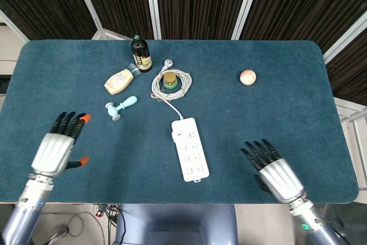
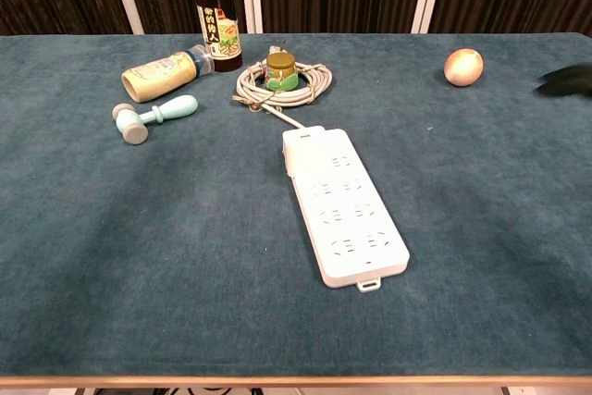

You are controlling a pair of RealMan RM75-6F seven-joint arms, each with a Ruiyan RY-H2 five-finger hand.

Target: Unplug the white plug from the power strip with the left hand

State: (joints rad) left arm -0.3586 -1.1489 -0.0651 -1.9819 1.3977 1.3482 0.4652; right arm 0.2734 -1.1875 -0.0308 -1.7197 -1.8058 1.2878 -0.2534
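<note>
Right robot hand (image 1: 274,167): near right over the tabletop (image 1: 287,113), fingers spread, holding nothing.
Left robot hand (image 1: 57,146): near left, fingers wide apart and empty, well apart from the power strip.
Power strip (image 1: 190,148): white, lying flat at near centre; every socket but the far-left one looks empty.
White plug (image 1: 167,62): at the free end of the strip's coiled cable (image 1: 178,87), farther back, just right of the dark bottle (image 1: 140,54); another white plug shows seated in the strip's far-left socket.
Step in hand: judged as the left hand's approach, barely begun.
Doing it well: grip the seated plug by its body, not the cord, and pull straight up.
</note>
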